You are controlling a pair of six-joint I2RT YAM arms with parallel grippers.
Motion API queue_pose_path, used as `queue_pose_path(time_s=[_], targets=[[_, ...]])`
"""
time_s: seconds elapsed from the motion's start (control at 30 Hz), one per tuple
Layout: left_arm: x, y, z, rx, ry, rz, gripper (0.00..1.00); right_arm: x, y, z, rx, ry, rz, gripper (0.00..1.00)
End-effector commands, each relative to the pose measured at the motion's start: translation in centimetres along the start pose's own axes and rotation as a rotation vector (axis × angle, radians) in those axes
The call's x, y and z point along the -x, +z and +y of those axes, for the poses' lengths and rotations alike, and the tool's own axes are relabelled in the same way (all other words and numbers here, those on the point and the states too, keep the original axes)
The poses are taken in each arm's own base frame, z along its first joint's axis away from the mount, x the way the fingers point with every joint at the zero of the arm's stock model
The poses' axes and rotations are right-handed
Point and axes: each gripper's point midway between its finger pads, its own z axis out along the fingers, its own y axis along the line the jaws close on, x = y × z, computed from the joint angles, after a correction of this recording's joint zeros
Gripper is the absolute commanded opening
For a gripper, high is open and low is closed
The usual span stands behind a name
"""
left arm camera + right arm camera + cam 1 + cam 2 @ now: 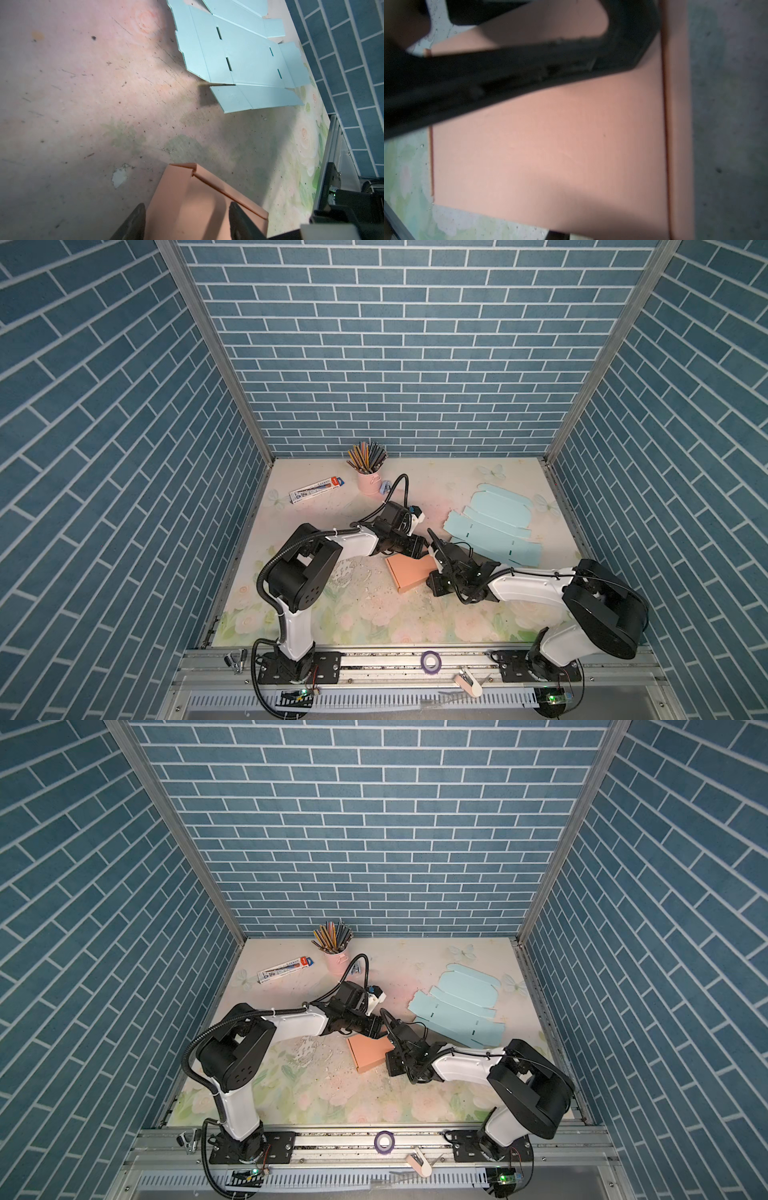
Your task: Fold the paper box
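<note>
The salmon paper box (409, 576) lies folded shut near the middle of the bench (365, 618), between the 2 arms, and its lid seam is plain in the left wrist view. The left gripper (188, 219) sits over the box's far edge. Its jaws stand apart astride the box's end, with 1 finger (136, 220) just beside the box's side wall and the other over its top face. I cannot tell whether they squeeze it. The right gripper (434, 576) meets the box's right edge in both top views, where its jaws are hidden under the wrist. The blurred right wrist view shows mostly the lid with a dark finger lying across it, so I cannot tell whether those jaws are clenched or released. Behind and to the right, well apart from the box, a flat pale-blue box blank (490, 526) lies unfolded. At the back stands a pink cup (369, 483) of pencils, with a pen packet (318, 489) left of it.
</note>
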Motion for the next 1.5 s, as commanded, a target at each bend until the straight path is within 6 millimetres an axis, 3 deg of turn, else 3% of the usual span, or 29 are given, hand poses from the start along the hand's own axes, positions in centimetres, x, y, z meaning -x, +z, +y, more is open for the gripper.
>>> queue_pose_path(time_s=[0.0, 0.2, 0.33, 0.43, 0.57, 0.7, 0.8, 0.97, 1.1, 1.23, 1.33, 1.47], targets=[[-3.5, 1.9, -2.4, -0.112, -0.064, 0.098, 0.63, 2.6, 0.3, 1.0, 0.016, -0.037, -0.077, 0.20], [-3.1, 2.0, -1.9, -0.080, -0.074, 0.070, 0.63, 2.0, 0.7, 1.9, 0.042, -0.054, -0.045, 0.20], [-0.5, 0.7, 0.4, 0.013, -0.098, -0.015, 0.67, 0.7, -0.3, 2.6, 0.041, -0.075, -0.036, 0.20], [2.2, -1.1, 1.9, 0.067, -0.111, -0.079, 0.73, -0.2, -1.5, 2.9, 0.038, -0.083, -0.042, 0.24], [5.2, -4.0, 2.1, 0.136, -0.075, -0.133, 0.77, -0.6, -3.5, 2.6, 0.028, -0.083, -0.067, 0.33], [6.1, -7.6, 2.0, 0.236, -0.032, -0.173, 0.79, -0.2, -6.0, 2.1, 0.011, -0.085, -0.117, 0.48], [4.8, -10.1, 1.9, 0.288, -0.033, -0.204, 0.79, 0.5, -7.6, 1.5, -0.018, -0.100, -0.146, 0.55], [0.2, -14.2, 1.7, 0.365, -0.087, -0.271, 0.79, 1.9, -9.3, 1.7, 0.037, -0.103, -0.175, 0.66], [-3.1, -16.4, 0.9, 0.379, -0.119, -0.298, 0.78, 3.1, -9.6, 0.3, 0.046, -0.063, -0.181, 0.71], [-5.7, -16.4, -0.5, 0.327, -0.146, -0.292, 0.70, 4.2, -8.9, -0.7, 0.034, -0.056, -0.152, 0.72], [-6.7, -15.5, -1.7, 0.295, -0.138, -0.271, 0.69, 5.2, -7.9, -1.2, 0.027, -0.051, -0.134, 0.71], [-7.7, -13.9, -1.8, 0.290, -0.139, -0.258, 0.69, 6.1, -6.5, -2.0, -0.024, -0.062, -0.105, 0.70]])
